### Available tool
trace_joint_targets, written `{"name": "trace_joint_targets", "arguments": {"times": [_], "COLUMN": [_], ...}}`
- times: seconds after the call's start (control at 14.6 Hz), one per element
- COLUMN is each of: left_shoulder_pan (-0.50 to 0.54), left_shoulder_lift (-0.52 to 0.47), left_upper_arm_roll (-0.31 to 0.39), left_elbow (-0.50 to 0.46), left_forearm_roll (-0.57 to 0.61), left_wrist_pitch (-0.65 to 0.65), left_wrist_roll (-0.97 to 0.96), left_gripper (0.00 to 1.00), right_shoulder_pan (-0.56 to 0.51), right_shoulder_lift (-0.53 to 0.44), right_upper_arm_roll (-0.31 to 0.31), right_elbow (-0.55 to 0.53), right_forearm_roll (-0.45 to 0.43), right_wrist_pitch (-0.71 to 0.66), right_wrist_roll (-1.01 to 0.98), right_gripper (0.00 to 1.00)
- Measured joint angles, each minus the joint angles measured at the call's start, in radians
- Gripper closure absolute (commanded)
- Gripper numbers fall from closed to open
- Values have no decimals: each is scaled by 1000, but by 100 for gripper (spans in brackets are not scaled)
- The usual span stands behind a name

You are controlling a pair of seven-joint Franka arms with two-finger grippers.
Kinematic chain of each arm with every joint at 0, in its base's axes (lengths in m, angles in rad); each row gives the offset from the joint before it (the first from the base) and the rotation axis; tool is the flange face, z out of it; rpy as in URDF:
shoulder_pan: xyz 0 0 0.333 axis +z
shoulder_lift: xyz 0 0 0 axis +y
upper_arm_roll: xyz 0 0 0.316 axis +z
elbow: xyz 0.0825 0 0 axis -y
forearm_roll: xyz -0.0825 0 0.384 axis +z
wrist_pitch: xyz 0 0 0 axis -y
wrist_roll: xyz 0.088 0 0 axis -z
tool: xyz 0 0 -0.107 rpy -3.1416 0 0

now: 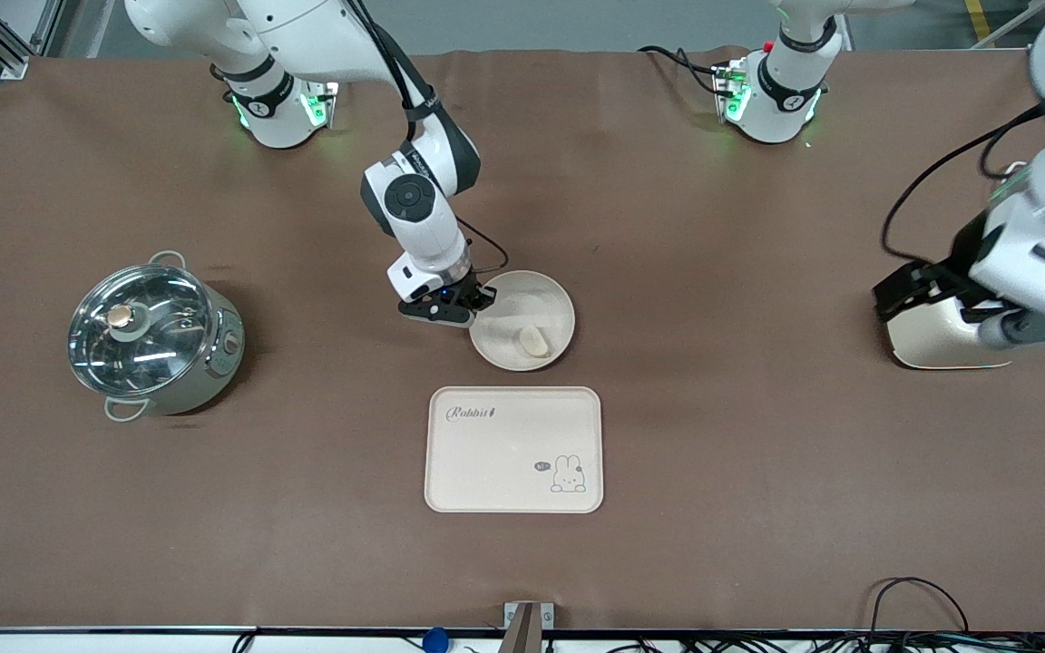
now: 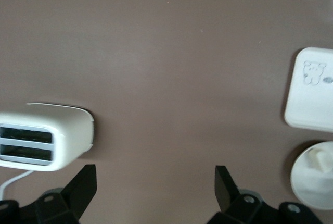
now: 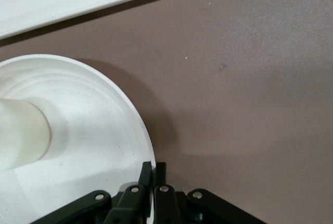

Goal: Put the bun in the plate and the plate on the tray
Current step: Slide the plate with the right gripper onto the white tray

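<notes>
A brown cloth is covering the counter [image 1: 758, 472], with grey floor and a metal frame showing past its edge by the arm bases and loose cables lying along the edge nearest the front camera. The right claw [image 1: 477, 302] is pinching the rim of the plate [image 1: 536, 304], fingers closed narrow on it, at the side toward the right arm's end. The bun [image 1: 532, 341] is lying in the plate, on its part nearer the front camera. The tray [image 1: 513, 450] is sitting bare just beside the plate, nearer the front camera, not touching it. A lidded steel pot [image 1: 153, 337] is standing toward the right arm's end. The left arm is moving, its claw [image 2: 156, 195] spread wide over bare cloth near a white toaster [image 1: 935, 336] at its own end. The left wrist view is showing the toaster's two slots, hidden from the front. The right wrist view is showing the fingers [image 3: 146, 179] straddling the plate's thin edge, closer than the front view allows
</notes>
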Motion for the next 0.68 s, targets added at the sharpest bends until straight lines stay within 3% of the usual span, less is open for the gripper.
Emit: {"name": "trace_joint_targets", "arguments": {"times": [0.21,0.41,0.68], "left_shoulder_pan": [0,-3,-9], "left_shoulder_lift": [-108,-218,-266], "left_upper_arm_roll": [51,55,54], "left_elbow": [-94,-215,-262], "left_forearm_roll": [-34,-55,-72], "left_wrist_pitch": [-17,-26,-33], "left_wrist_roll": [97,137,161], "left_gripper": [0,0,0], "right_shoulder_pan": [0,-1,-10], "right_shoulder_lift": [-33,-93,-150], "right_upper_arm_roll": [-3,-6,-13], "right_elbow": [20,24,24], "right_forearm_roll": [1,1,2], "right_wrist_pitch": [-81,-158,-196], "right_wrist_roll": [1,2,5], "right_gripper": [99,99,99]}}
